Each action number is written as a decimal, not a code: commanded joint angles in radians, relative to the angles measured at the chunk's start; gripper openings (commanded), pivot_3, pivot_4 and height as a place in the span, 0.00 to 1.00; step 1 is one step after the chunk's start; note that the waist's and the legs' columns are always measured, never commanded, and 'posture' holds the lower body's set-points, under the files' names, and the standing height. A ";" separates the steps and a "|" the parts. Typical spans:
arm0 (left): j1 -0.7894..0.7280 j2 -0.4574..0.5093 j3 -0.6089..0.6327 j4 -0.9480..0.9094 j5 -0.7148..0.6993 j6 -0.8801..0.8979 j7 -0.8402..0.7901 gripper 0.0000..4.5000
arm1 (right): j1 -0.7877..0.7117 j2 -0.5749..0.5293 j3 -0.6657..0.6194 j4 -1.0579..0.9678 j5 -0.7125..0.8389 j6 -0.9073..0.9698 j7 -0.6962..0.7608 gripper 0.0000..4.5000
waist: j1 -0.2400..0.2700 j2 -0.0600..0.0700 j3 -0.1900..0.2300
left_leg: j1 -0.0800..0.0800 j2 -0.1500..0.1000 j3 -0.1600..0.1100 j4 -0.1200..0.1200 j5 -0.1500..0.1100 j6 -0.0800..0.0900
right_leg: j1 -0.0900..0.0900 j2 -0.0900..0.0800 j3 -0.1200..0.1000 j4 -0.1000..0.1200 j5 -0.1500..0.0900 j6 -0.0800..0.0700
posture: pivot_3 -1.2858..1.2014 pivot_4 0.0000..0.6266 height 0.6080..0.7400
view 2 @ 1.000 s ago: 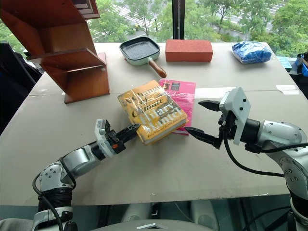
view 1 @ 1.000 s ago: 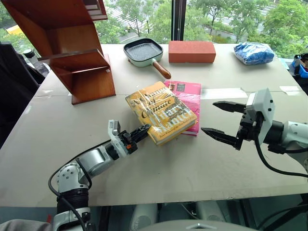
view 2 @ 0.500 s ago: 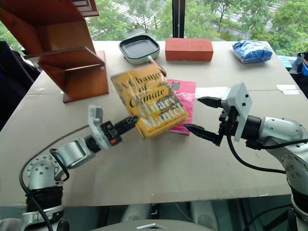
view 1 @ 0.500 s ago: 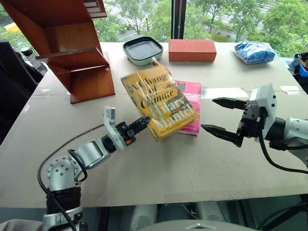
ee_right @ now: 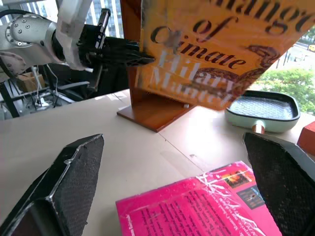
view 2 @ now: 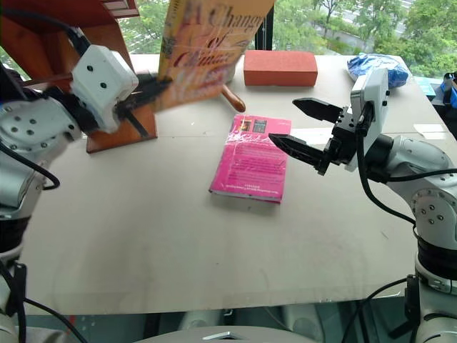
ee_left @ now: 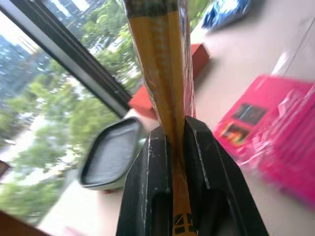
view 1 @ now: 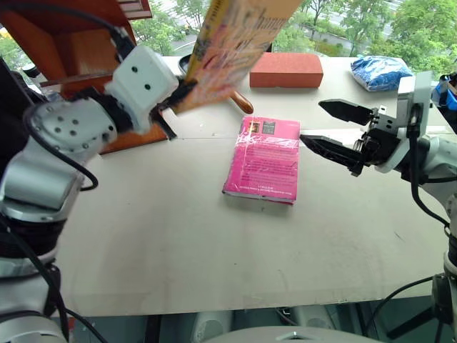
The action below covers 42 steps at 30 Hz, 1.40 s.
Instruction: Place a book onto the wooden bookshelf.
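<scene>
Book [view 2: 207, 43] was already off the desk [view 2: 178, 229], pinched by its edge in the left claw [view 2: 153, 89] beside the wooden bookshelf [view 1: 64, 36], not yet shelved; right claw [view 2: 300, 125] gaped wide, empty.

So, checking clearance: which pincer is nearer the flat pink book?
Right. The right pincer hovers open beside the pink book; the left pincer holds the yellow-orange hardback up, farther off.
</scene>
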 commanded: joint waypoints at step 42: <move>0.203 0.198 0.190 0.207 0.608 0.027 -0.132 0.79 | -0.150 0.073 -0.006 0.033 0.119 -0.051 -0.061 1.00 | -0.004 0.000 0.000 | -0.001 0.002 0.003 0.005 0.000 0.000 | -0.008 0.000 0.001 0.018 0.000 0.000 | 0.52 0.24 1.00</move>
